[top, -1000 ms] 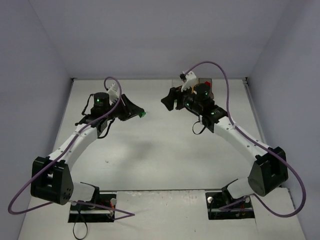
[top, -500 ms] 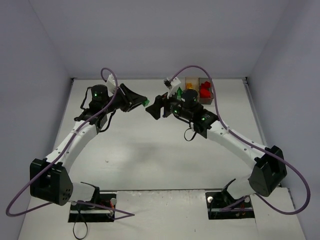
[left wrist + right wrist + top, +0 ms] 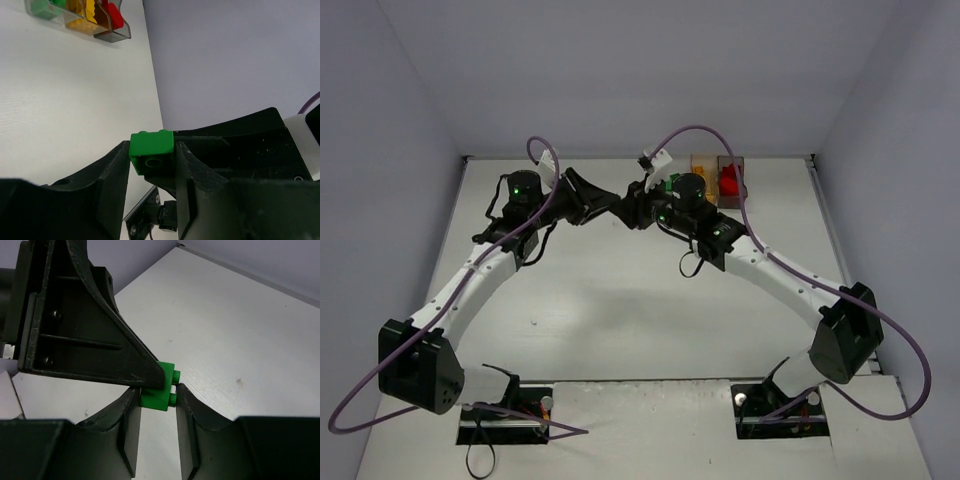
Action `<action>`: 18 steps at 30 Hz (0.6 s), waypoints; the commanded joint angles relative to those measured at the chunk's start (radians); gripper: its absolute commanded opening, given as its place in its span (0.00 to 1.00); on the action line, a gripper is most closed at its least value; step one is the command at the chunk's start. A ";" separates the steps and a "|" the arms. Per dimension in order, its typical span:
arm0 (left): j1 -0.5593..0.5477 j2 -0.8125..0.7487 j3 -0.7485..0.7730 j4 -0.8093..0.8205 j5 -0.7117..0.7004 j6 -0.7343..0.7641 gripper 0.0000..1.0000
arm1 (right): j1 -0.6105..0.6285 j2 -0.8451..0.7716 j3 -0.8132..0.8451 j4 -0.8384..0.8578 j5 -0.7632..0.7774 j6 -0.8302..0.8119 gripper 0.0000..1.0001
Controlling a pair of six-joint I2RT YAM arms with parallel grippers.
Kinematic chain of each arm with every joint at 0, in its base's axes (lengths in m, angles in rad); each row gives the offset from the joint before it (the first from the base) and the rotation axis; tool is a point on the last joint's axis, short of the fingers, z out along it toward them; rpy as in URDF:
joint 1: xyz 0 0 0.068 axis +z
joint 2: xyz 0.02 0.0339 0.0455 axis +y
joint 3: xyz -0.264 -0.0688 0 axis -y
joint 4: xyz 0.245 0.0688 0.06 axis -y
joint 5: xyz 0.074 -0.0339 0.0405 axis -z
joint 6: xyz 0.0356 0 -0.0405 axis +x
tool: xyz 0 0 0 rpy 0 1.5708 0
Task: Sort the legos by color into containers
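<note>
A green lego sits between the fingers of my left gripper. In the right wrist view the same green lego also sits between the jaws of my right gripper, whose fingers touch it on both sides. In the top view the left gripper and the right gripper meet tip to tip above the far middle of the table, hiding the brick. The containers stand in a row at the far edge: a clear one with green bricks, an orange one with yellow bricks, and a dark one with red bricks.
The white table is walled by grey panels on the left, back and right. In the top view the orange box and the dark box with red bricks show just behind the right arm. Purple cables loop over both arms.
My right gripper has swung left from the containers to meet my left gripper. My left gripper has moved right and back with the green lego. The right jaws now stand around the brick.
</note>
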 commanded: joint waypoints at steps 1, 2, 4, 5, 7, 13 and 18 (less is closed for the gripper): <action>-0.002 -0.045 0.063 0.066 -0.001 -0.016 0.00 | 0.006 -0.001 0.051 0.072 0.031 -0.019 0.21; -0.002 -0.042 0.063 0.063 0.002 -0.016 0.00 | 0.008 -0.003 0.049 0.072 0.037 -0.024 0.14; -0.001 -0.040 0.063 0.054 0.003 -0.008 0.05 | 0.006 -0.003 0.045 0.066 0.060 -0.033 0.00; -0.002 -0.039 0.062 0.051 0.003 -0.005 0.13 | 0.006 0.000 0.045 0.060 0.071 -0.048 0.00; 0.001 -0.040 0.060 0.023 -0.012 0.024 0.41 | 0.003 0.008 0.046 0.039 0.090 -0.067 0.00; 0.041 -0.088 0.077 -0.208 -0.173 0.186 0.68 | -0.093 0.090 0.061 -0.040 0.169 -0.085 0.00; 0.058 -0.154 0.105 -0.457 -0.374 0.424 0.69 | -0.211 0.216 0.141 -0.086 0.224 -0.069 0.00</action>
